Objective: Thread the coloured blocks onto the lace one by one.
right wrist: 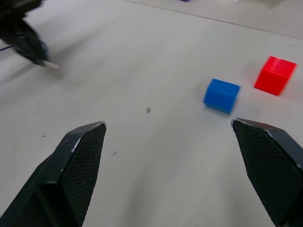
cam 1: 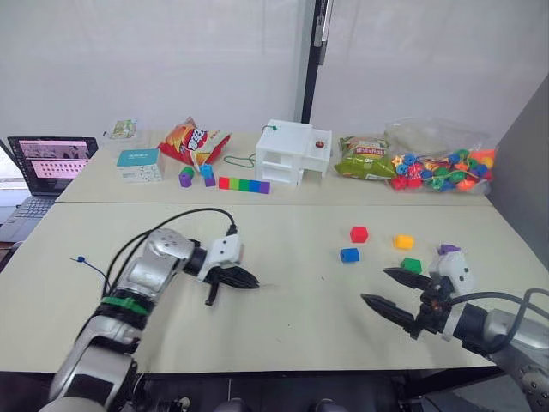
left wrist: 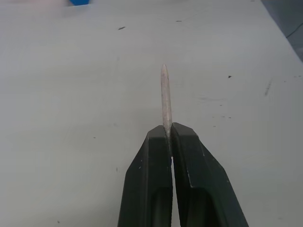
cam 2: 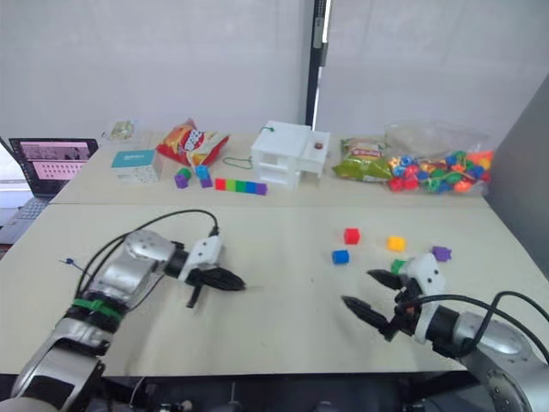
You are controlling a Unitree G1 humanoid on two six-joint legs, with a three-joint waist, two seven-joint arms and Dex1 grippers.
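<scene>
Five coloured blocks lie apart on the table's right half: red point(cam 1: 358, 233), blue point(cam 1: 348, 255), yellow point(cam 1: 403, 242), green point(cam 1: 412, 265) and purple point(cam 1: 448, 249). My left gripper point(cam 1: 244, 279) is shut on the lace's pale stiff tip point(left wrist: 165, 94), which points out past the fingers just above the table. The thin dark-blue lace point(cam 1: 93, 267) trails off to the left of that arm. My right gripper point(cam 1: 377, 287) stands open low over the table, just in front of the green block. The right wrist view has the blue block point(right wrist: 221, 95) and red block point(right wrist: 275, 74) ahead of its fingers.
On the back table stand a white box point(cam 1: 292, 152), a joined rainbow bar point(cam 1: 244, 184), a clear bag of beads point(cam 1: 442, 167), snack bags point(cam 1: 193, 142), a teal box point(cam 1: 139, 163) and a laptop point(cam 1: 47, 163). Bare tabletop lies between the two grippers.
</scene>
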